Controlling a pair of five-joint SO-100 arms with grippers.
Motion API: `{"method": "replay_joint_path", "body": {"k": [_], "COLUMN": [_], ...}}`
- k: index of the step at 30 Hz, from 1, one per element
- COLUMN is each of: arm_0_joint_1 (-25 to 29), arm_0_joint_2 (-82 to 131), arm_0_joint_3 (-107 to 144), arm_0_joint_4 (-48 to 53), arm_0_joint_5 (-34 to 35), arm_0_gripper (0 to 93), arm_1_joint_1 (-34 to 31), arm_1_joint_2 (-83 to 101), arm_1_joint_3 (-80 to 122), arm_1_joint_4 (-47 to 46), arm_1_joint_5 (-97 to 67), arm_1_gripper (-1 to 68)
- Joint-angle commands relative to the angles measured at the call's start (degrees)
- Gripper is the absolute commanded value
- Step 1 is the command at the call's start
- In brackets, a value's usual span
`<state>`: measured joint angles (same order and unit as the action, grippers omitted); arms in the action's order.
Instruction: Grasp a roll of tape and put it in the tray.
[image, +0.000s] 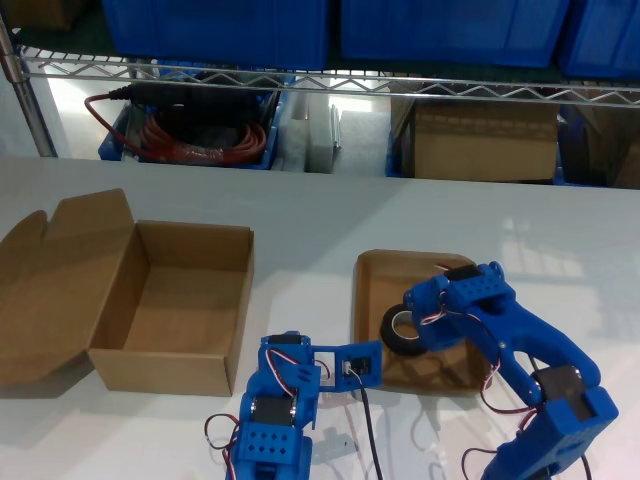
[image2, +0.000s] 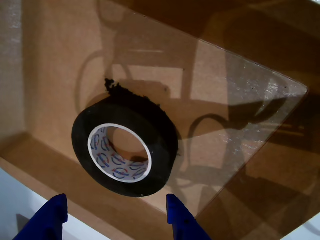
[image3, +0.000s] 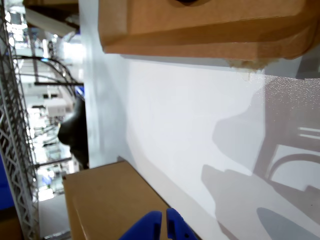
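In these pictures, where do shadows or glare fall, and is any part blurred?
First wrist view: hard arm shadows cross the shallow brown cardboard tray behind the black roll of tape with a pale core, which is sharp. Second wrist view: soft grey shadows lie on the white table; the background is overexposed and blurred. Exterior view: glare whitens the table's far edge.

Matt brown cardboard tray (image2: 60, 60), seemingly slightly glossy black tape (image2: 155, 135), smooth white table (image3: 190, 115)
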<state>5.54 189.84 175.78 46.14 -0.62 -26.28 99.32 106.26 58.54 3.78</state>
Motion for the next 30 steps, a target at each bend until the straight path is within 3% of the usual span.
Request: {"method": "replay_joint_path", "body": {"k": [1, 3, 6, 11, 17, 30], "arm_0_joint_1": [-0.5, -0.5, -0.5, -0.5, -0.5, -0.5], "arm_0_joint_2": [0.6, 0.6, 0.6, 0.6, 0.6, 0.6], "arm_0_joint_3": [1.8, 1.8, 1.8, 1.8, 1.8, 1.8], "arm_0_joint_4": [-0.7, -0.7, -0.7, -0.7, -0.7, -0.7], "arm_0_joint_5": [0.1, 0.1, 0.1, 0.1, 0.1, 0.1], "arm_0_gripper": [0.2, 0.2, 0.2, 0.2, 0.2, 0.2], "arm_1_joint_1": [2.1, 5.1, 13.5, 25.8, 28.6, 30.4], "arm_1_joint_2": [3.5, 9.8, 23.9, 51.7, 80.7, 88.9], "arm_1_joint_3": [-1.7, 1.3, 11.5, 39.9, 62.8, 68.7], "arm_1_joint_4": [-0.8, -2.2, -6.9, -17.2, -14.4, -9.5], "arm_1_joint_5": [-0.4, -2.2, -5.4, -11.0, -14.9, -16.5], "arm_1_gripper": [25.0, 18.1, 1.1, 0.3, 0.2, 0.2]}}
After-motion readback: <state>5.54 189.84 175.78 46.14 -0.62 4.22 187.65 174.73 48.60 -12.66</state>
